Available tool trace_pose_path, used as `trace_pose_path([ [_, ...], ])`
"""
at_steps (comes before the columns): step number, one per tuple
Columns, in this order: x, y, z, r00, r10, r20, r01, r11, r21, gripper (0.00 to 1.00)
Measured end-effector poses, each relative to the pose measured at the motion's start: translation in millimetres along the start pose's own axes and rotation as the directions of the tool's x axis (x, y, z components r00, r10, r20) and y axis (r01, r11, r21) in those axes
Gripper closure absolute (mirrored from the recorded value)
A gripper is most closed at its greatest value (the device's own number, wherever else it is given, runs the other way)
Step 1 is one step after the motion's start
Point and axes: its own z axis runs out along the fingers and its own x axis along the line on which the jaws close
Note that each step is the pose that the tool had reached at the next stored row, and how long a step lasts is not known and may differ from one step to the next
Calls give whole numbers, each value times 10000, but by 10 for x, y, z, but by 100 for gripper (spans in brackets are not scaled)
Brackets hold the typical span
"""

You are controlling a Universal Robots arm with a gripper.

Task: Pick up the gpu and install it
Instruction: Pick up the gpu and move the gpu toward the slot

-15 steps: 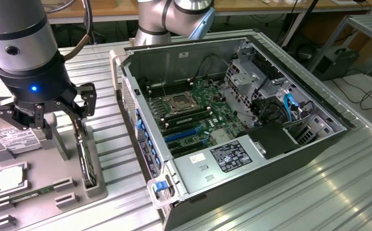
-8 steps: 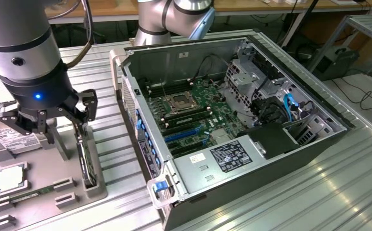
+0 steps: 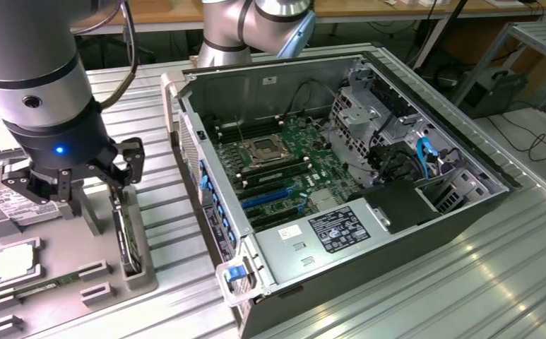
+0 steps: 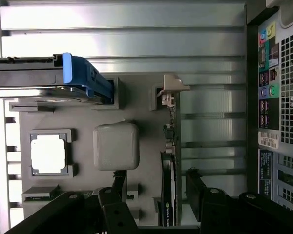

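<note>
gpu between spread jaws of tool

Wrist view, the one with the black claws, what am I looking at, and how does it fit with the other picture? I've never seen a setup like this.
You are looking at a robot arm working beside an open computer case. The exterior view comes from a camera standing off the arm. The wrist view comes from a camera on the arm's wrist, looking down past its end effector, the black grasping part. It is open and holds nothing; it sits over the gpu, a thin dark card standing on edge in a grey parts tray. The tray also carries a hard drive in a blue carrier and a square processor chip. Everything rests on a ribbed metal table.
</note>
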Motion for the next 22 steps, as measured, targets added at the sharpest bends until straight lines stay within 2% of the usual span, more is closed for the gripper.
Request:
trace_pose_path([
  [3, 0, -28, 25, 10000, -20, -1, 20, 10000, 12, 40],
  [8, -1, -78, 74, 10000, -68, 0, 68, 9999, 75, 40],
  [14, -22, -85, 147, 10000, -94, -25, 95, 9998, 147, 40],
  [20, -49, -89, 242, 9999, -116, -40, 117, 9996, 251, 40],
  [22, -55, -89, 265, 9999, -115, -41, 116, 9996, 258, 40],
])
